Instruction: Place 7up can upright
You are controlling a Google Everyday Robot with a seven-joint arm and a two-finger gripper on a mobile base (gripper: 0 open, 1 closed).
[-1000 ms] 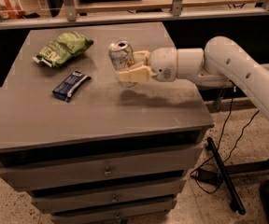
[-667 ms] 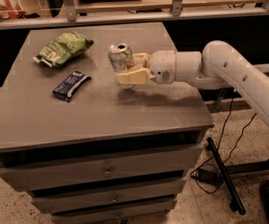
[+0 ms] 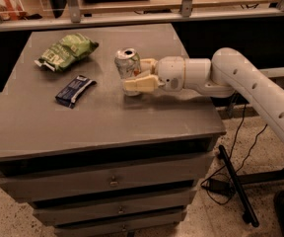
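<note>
The 7up can (image 3: 126,64), silvery-white with a silver top, stands upright near the middle of the grey cabinet top (image 3: 97,117). My gripper (image 3: 134,75) reaches in from the right and is shut on the can, with one cream finger (image 3: 140,84) in front of it and the other behind. The can's base is at or just above the surface; I cannot tell whether it touches.
A green crinkled snack bag (image 3: 65,50) lies at the back left and a flat dark blue wrapper (image 3: 75,90) lies left of the can. The cabinet's right edge is under my arm (image 3: 240,78). A railing and shelf run behind. Cables lie on the floor at the right.
My gripper and the can have come down slightly toward the cabinet top. The bag and the wrapper have not moved.
</note>
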